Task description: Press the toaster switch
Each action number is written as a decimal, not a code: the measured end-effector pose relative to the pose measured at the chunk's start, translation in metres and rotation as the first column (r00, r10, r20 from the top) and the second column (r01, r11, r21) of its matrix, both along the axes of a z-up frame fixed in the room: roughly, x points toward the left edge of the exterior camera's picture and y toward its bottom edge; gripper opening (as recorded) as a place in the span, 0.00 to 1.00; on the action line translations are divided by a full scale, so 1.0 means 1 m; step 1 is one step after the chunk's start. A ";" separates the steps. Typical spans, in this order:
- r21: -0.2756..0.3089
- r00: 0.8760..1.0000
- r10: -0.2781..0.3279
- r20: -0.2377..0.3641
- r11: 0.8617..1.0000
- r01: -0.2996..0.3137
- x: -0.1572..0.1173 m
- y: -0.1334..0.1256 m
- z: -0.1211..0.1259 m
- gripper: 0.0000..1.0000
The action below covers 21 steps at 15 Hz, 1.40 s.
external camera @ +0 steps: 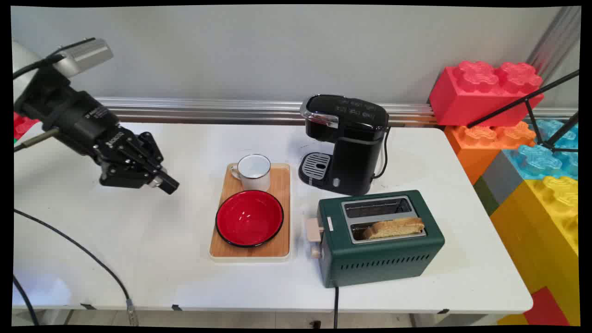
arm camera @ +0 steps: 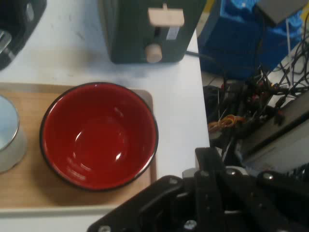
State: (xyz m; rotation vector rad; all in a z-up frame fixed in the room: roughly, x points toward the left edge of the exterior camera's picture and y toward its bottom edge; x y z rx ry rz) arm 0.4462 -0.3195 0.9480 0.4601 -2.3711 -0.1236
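Note:
My black gripper (external camera: 168,185) hangs above the left part of the white table (external camera: 138,240), shut with nothing in it, pointing right toward a wooden tray (external camera: 280,185). On the tray stand a red bowl (external camera: 249,218) and, behind it, a white mug (external camera: 253,172). In the hand view the gripper (arm camera: 208,157) rises at the bottom right; the red bowl (arm camera: 99,135) on the tray (arm camera: 19,193) is the nearest thing, with the mug (arm camera: 6,137) at the left edge. A green toaster (external camera: 379,249) holds a slice of bread (external camera: 393,227) in its near slot.
A black coffee machine (external camera: 347,138) stands behind the toaster (arm camera: 149,29). Large coloured toy blocks (external camera: 485,92) and a black tripod (external camera: 545,120) are off the table's right end. A black cable (external camera: 92,259) crosses the table's front left. The toaster's cord (external camera: 336,305) hangs over the front edge.

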 end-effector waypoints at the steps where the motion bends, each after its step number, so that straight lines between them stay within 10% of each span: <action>1: 0.000 1.000 0.000 -0.011 1.000 0.000 -0.005 -0.001 -0.001 0.00; 21: -0.076 0.979 0.055 -0.198 0.995 -0.072 -0.132 -0.006 -0.077 0.00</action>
